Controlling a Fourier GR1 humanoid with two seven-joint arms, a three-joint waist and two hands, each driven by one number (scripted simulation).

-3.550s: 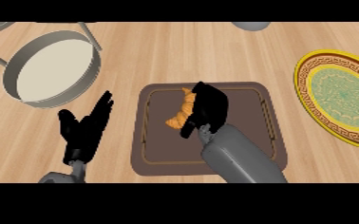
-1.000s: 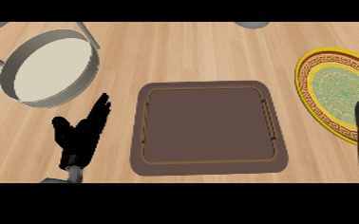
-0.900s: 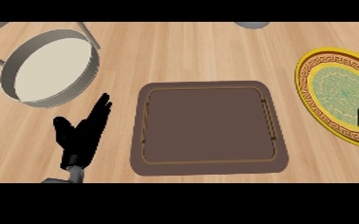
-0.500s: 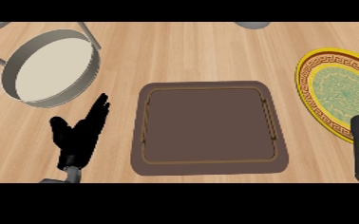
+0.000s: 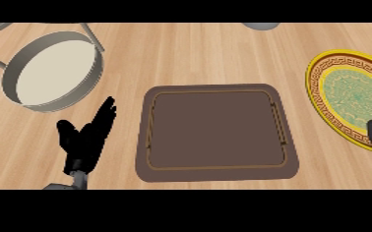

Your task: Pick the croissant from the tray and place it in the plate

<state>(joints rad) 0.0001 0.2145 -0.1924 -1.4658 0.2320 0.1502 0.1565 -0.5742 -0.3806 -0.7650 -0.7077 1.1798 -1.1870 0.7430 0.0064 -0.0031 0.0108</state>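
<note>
Pale wooden counter (image 5: pixel 196 54) fills the view. At the lower left, the left hand (image 5: pixel 85 140) rests open, fingers straight. Just right of it lies the brown tray (image 5: pixel 216 166), bare of any croissant. Farther right, the yellow plate (image 5: pixel 318 73) is cut by the edge, where a dark sliver, perhaps the right hand, cannot be judged. The croissant is nowhere seen.

matte black left hand (image 5: pixel 85 140) with slim tapered fingers, short thumb, grey wrist below

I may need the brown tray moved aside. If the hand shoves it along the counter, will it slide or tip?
Probably slides: the tray lies flat and low on the smooth wooden counter. It looks stiff, so tipping seems unlikely.
</note>
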